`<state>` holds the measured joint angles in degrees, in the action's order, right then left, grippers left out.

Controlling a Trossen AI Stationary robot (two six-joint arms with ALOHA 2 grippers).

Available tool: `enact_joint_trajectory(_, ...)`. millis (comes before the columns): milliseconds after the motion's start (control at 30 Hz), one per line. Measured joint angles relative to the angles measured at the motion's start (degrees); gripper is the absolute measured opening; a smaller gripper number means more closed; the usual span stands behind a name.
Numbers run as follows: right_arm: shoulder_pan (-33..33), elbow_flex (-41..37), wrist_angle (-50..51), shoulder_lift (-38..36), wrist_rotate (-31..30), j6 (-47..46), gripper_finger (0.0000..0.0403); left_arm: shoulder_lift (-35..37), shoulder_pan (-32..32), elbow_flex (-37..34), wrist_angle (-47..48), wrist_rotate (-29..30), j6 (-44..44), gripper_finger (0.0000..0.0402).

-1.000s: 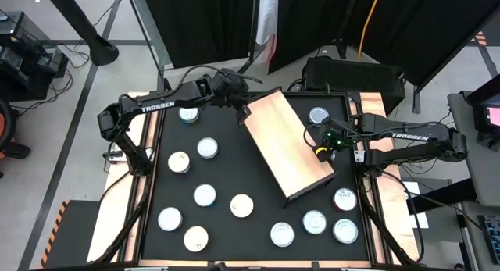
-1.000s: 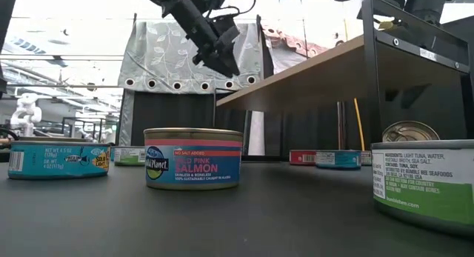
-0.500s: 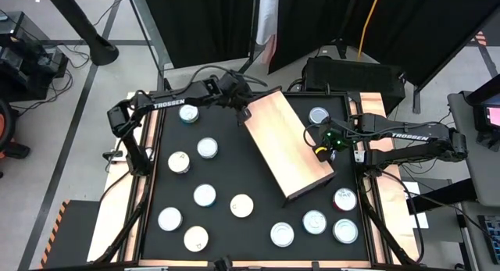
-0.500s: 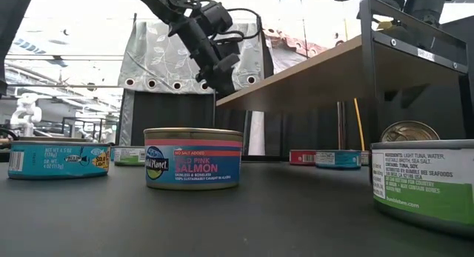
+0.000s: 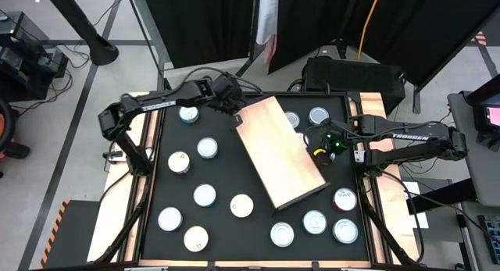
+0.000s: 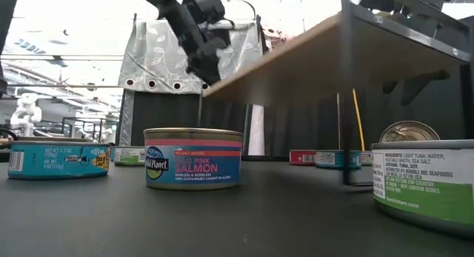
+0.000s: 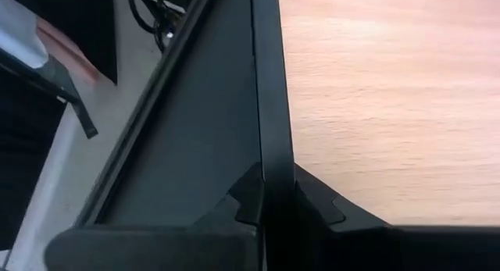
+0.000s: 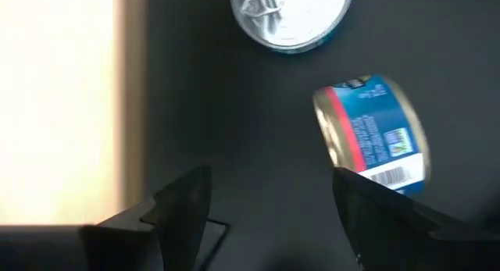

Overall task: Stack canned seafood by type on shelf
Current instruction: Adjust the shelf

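Observation:
The shelf (image 5: 277, 150) is a pale wood board with a thin dark edge, raised on dark legs (image 6: 346, 138), lying slantwise across the table's middle. My left gripper (image 5: 234, 115) is shut at its far-left corner. My right gripper (image 5: 319, 146) is open beside the shelf's right long edge, and touches nothing that I can see. Its wrist view shows a blue-labelled tin tipped on its side (image 8: 371, 134) and an upright tin (image 8: 289, 13). Several tins stand scattered on the black tabletop, such as a pink salmon tin (image 6: 193, 158) and a teal one (image 6: 58, 159). My left gripper (image 7: 280, 197) pinches the shelf's thin dark edge (image 7: 266, 146) at the far-left corner between its two fingers (image 7: 248, 194). It comes slanting down from the table's far-left side (image 6: 200, 42). The board stays level on its legs.
Two tins (image 5: 291, 119) (image 5: 318, 115) sit by the table's far edge, right of the shelf. More tins stand left of it (image 5: 207, 147) (image 5: 205, 195) and along the near edge (image 5: 282, 234) (image 5: 344, 230). A green-labelled tuna tin (image 6: 422, 183) stands close to the low camera.
My left gripper has come down onto the shelf's far-left corner. The shelf has then slid toward the table's left, uncovering a tin by the far edge. My right gripper has stayed about where it was, and the shelf's right edge has drawn away from under it.

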<state>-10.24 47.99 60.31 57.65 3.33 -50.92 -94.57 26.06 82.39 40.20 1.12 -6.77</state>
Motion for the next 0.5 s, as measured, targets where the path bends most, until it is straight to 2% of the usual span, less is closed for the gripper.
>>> enact_joint_trajectory(167, 1.6, 0.0, -1.0, 0.0, -0.2, -1.8, 0.0257, 2.1, 0.2, 0.0, 6.6, 1.2, -0.3, 0.0036)
enact_joint_trajectory(333, 2.1, 0.0, -0.5, 0.0, -0.2, -3.3, 0.0257, 2.0, 0.1, 0.0, 8.2, 2.5, 0.0, 0.0037)
enact_joint_trajectory(500, 2.1, 0.2, 2.7, 0.0, -0.1, -6.7, 0.0258, 1.8, 0.0, 0.0, 10.9, 7.1, 0.2, 0.0038)
